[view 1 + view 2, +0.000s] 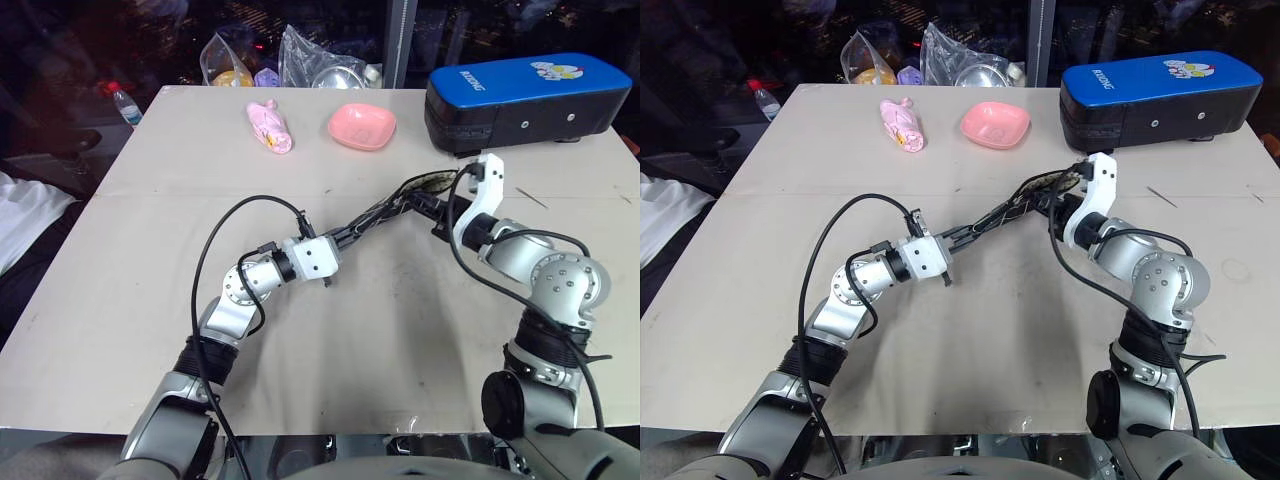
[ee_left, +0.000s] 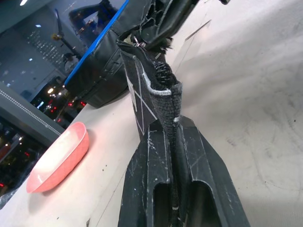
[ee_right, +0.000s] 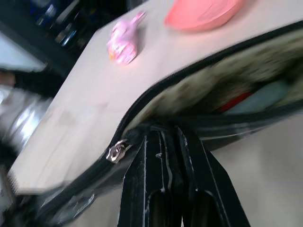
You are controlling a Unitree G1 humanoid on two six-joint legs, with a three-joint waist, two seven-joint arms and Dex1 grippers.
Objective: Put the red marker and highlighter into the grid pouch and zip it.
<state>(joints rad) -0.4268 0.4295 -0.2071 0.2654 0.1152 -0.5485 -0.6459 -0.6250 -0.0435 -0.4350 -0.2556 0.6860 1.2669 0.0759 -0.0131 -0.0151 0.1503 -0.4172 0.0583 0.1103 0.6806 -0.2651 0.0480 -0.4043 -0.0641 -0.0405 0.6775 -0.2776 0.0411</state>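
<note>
Stretching the soft, floppy grid pouch (image 3: 199,90) between both closed fingers (image 2: 156,156), you should grip its zipper pull (image 3: 117,151) next.

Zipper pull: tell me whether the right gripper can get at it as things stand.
Probably not yet: the right gripper is shut on the grid pouch edge, the zipper pull just beside it.

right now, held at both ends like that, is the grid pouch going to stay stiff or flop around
Probably floppy: the grid pouch is thin fabric, and its edge folds where the left gripper pinches it. In the right wrist view its open mouth bows out to the right of the right gripper. It looks light, so the right gripper likely needs the opposing hold to pull the zipper pull.
</note>
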